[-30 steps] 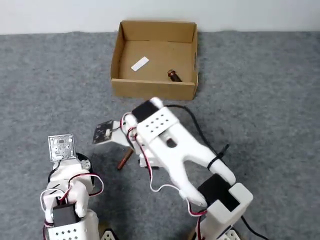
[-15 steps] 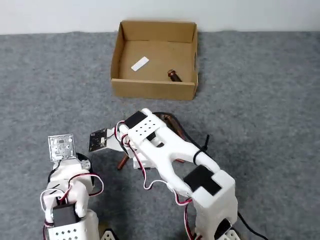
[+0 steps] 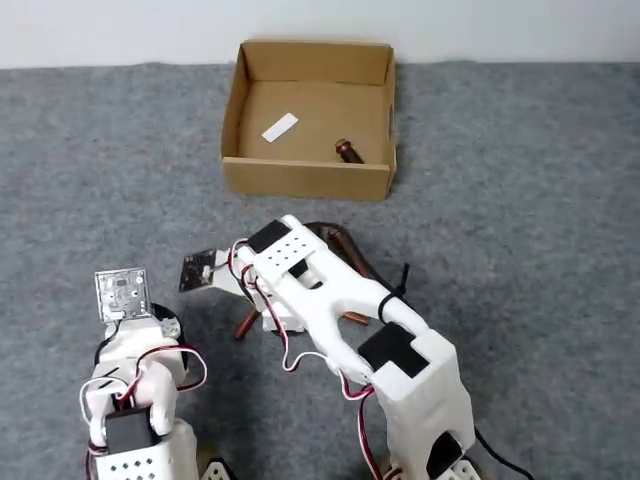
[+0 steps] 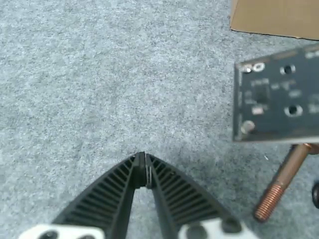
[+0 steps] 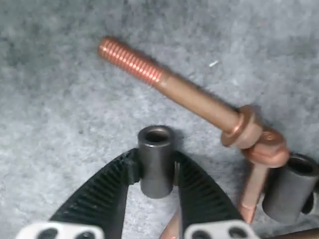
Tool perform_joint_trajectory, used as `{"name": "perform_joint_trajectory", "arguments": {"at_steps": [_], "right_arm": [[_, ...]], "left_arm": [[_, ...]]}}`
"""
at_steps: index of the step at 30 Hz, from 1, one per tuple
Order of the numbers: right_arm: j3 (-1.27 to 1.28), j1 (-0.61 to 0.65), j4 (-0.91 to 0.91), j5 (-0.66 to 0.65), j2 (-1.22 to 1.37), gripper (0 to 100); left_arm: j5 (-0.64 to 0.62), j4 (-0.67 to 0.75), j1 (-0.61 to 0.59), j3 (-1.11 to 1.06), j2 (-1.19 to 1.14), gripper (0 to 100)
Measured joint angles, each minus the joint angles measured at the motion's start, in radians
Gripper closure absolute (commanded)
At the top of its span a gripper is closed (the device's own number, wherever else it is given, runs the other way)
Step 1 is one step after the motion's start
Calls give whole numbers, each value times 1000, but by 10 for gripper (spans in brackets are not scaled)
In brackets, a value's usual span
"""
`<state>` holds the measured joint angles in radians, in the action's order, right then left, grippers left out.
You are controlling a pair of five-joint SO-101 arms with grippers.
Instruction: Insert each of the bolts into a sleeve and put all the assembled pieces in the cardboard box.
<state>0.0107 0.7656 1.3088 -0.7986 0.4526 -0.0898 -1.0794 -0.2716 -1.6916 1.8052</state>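
Right fingers (image 5: 107,191) closing on sleeve (image 5: 156,159) | left fingers (image 4: 117,191) closed tip to tip | second sleeve (image 5: 291,194) clipped at frame edge

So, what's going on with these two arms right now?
The right pincer is closing on a dark sleeve, next to a loose copper bolt on the table. The left pincer is shut and empty. Two pieces lie in the cardboard box.

Robotics lab bench, two white arms (image 3: 340,300) (image 3: 135,400), grey felt mat (image 3: 520,200), plain wall (image 3: 100,30)
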Motion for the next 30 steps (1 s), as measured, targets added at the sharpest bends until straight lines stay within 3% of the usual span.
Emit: {"name": "perform_joint_trajectory", "arguments": {"at_steps": [8,17,20,25,30], "right_arm": [[-106,-18,124,57,3,989],[-479,-130,422,199,5,989],[-569,-170,442,265,-25,989],[-565,-249,445,384,-189,989],[-361,-347,445,470,-422,989]], "left_arm": [[0,0,0,0,0,994],[-78,-12,0,0,0,992],[-80,-12,0,0,0,992],[-80,-12,0,0,0,993],[-86,-12,12,35,0,993]]}}
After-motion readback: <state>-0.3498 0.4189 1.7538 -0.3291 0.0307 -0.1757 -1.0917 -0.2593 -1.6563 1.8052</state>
